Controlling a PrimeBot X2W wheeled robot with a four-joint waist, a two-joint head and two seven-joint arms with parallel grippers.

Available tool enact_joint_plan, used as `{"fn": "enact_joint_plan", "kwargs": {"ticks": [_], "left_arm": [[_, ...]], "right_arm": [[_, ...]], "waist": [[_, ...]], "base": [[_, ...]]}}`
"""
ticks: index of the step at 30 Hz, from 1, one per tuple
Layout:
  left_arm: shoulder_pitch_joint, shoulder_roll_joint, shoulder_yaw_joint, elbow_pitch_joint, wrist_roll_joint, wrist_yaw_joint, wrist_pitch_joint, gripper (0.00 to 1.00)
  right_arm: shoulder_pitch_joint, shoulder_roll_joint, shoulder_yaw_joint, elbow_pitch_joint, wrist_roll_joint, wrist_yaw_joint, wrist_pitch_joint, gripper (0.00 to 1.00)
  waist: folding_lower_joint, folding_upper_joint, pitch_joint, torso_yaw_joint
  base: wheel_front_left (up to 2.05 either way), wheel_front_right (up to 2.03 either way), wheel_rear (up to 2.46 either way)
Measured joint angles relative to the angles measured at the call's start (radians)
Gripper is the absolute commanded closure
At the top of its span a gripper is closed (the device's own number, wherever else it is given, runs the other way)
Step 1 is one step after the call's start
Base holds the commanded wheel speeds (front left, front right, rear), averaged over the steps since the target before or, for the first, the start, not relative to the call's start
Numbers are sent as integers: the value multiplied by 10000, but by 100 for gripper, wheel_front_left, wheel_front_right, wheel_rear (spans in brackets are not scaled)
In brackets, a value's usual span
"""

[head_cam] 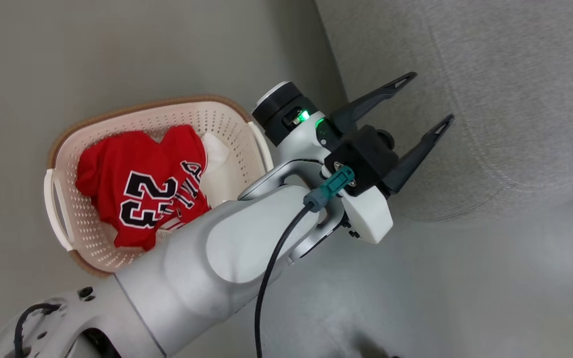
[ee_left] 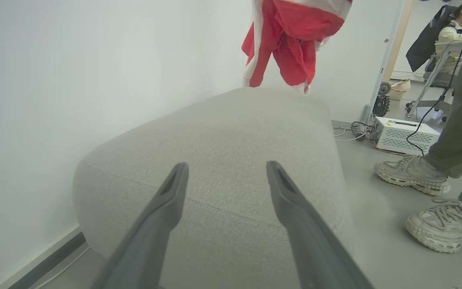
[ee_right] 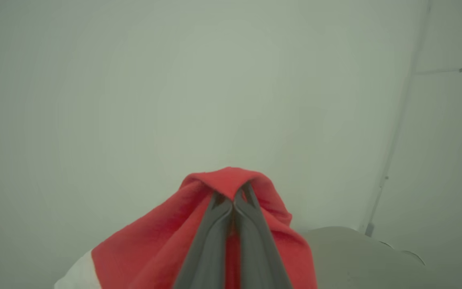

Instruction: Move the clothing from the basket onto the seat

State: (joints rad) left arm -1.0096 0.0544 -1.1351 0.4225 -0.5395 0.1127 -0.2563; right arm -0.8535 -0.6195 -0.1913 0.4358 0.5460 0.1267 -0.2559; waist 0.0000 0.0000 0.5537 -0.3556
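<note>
A red jersey (head_cam: 140,191) with a navy "23" lies crumpled in the cream basket (head_cam: 62,199) on the floor, left of my left arm. My left gripper (head_cam: 430,97) is open and empty, its fingers over the near corner of the grey seat (head_cam: 490,99). In the left wrist view the left gripper (ee_left: 227,165) points along the seat (ee_left: 231,128). A plain red garment with white trim (ee_left: 291,40) hangs in the air above the seat's far end. My right gripper (ee_right: 233,198) is shut on a fold of that red garment (ee_right: 155,249), with the seat (ee_right: 347,253) below.
A white wall (ee_left: 74,80) runs along the seat's left side. A person's two pale sneakers (ee_left: 411,174) stand on the floor right of the seat. Behind them sit a white box (ee_left: 401,136) with cables and a person at a desk (ee_left: 455,28).
</note>
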Motion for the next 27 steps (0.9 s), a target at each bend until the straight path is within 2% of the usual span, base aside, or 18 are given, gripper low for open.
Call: {"fn": "enact_joint_plan", "kwargs": {"ticks": [5,11,14,20,27], "left_arm": [[-731,17,-786,-362,-276,359,-6,0],[-1302,23,-1277,-811,-485,759,-6,0],[-1386,27,-1432,-1055,-529,961,-6,0],[-1411,25,-1521,-1208,-600,1135,-6,0],[-1410,25,-1565,-1292,-614,1187,-6,0]], "right_arm": [[-822,-458,-63,744,-8,8,0,100],[-1727,-1032,-575,1927,-27,10,0,100],[-2144,-1342,-729,2683,-311,10,0,100],[-2430,-1310,311,3166,217,12,0,100],[-2193,-1233,1218,3172,1137,12,0,100]], "waist": [[0,0,918,528],[0,0,1886,1209],[0,0,2344,1756],[0,0,2856,2341],[0,0,2897,2538]], "base": [[0,0,0],[0,0,0],[0,0,0],[0,0,0],[0,0,0]]}}
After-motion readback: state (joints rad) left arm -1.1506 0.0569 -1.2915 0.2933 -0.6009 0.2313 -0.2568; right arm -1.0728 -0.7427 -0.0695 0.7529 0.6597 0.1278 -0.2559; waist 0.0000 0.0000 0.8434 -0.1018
